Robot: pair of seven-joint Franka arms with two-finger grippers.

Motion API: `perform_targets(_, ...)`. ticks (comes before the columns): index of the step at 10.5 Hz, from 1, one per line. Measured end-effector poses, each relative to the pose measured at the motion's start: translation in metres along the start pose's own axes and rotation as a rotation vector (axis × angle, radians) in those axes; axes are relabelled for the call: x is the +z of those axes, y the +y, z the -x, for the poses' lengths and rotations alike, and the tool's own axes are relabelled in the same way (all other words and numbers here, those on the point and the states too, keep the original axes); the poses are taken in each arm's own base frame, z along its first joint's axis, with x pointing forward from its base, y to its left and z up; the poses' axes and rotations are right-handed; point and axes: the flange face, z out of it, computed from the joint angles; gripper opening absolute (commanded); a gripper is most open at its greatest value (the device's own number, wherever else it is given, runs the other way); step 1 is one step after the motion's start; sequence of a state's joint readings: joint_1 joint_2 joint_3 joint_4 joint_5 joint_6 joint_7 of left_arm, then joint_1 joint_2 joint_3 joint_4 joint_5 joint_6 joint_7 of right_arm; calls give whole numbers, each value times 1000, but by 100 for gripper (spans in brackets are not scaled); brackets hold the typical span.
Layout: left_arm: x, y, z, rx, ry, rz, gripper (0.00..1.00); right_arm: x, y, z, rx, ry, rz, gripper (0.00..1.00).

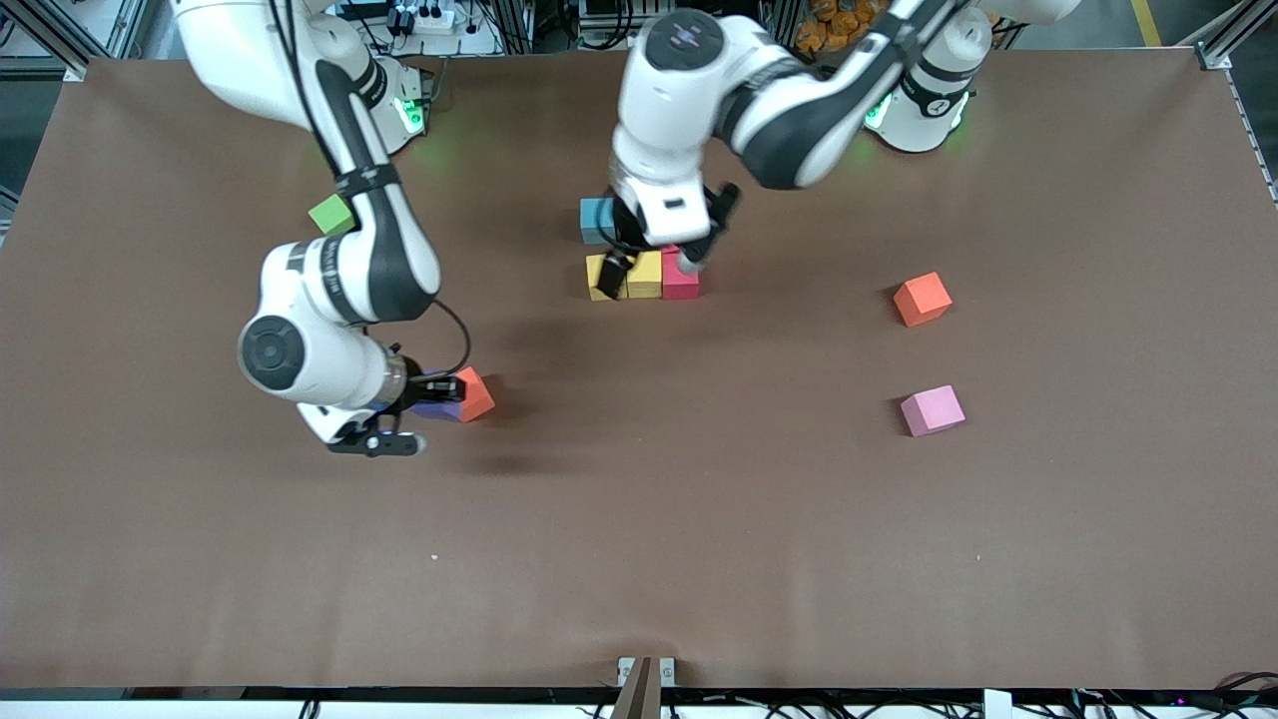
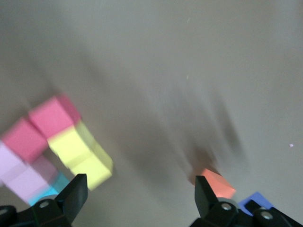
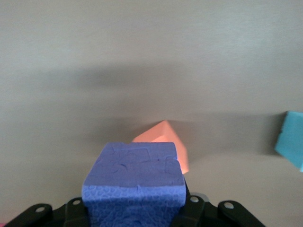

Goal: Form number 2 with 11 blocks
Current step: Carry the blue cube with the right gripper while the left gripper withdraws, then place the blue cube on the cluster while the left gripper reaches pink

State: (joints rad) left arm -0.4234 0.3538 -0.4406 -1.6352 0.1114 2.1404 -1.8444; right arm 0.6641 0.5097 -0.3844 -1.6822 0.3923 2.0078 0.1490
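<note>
My right gripper [image 1: 431, 395] is shut on the purple block [image 3: 135, 175], well above the table and near an orange block [image 1: 475, 392] [image 3: 165, 142]. My left gripper [image 1: 659, 262] [image 2: 140, 191] hangs open and empty over the part-built figure at mid-table. That figure shows a blue block [image 1: 597, 220], two yellow blocks [image 1: 603, 277] [image 1: 646, 274] and a red block [image 1: 681, 278]. In the left wrist view two yellow blocks [image 2: 71, 144], two deeper pink or red blocks [image 2: 49, 116] and a pale pink block [image 2: 26, 182] sit edge to edge. The left hand hides part of the figure in the front view.
A second orange block [image 1: 922, 299] and a pink block [image 1: 933, 410] lie loose toward the left arm's end. A green cube [image 1: 331, 214] sits beside the right arm, farther from the front camera. Brown table [image 1: 699, 519] stretches bare toward the front camera.
</note>
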Motion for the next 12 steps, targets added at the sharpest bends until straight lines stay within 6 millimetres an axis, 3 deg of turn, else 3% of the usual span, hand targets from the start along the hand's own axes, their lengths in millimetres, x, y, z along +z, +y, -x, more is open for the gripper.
perform_targets(2,11,-6,-75,164,-36,-73,100,10,-35,15,-50,-17,11,63)
perform_targets(3,23,-20,-106,220,-39,-118,100,16,-56,26,-68,-26,20,63)
perform_targets(5,36,-61,-154,386,-34,-203,100,37,-106,54,-116,-39,44,63)
perform_targets(7,44,-116,-199,547,-41,-287,100,68,-158,84,-148,-25,72,63)
perform_targets(9,61,-163,-225,626,-68,-359,100,107,-199,111,-164,9,101,63)
perform_targets(12,96,-218,-248,697,-83,-372,100,148,-218,133,-183,44,127,64)
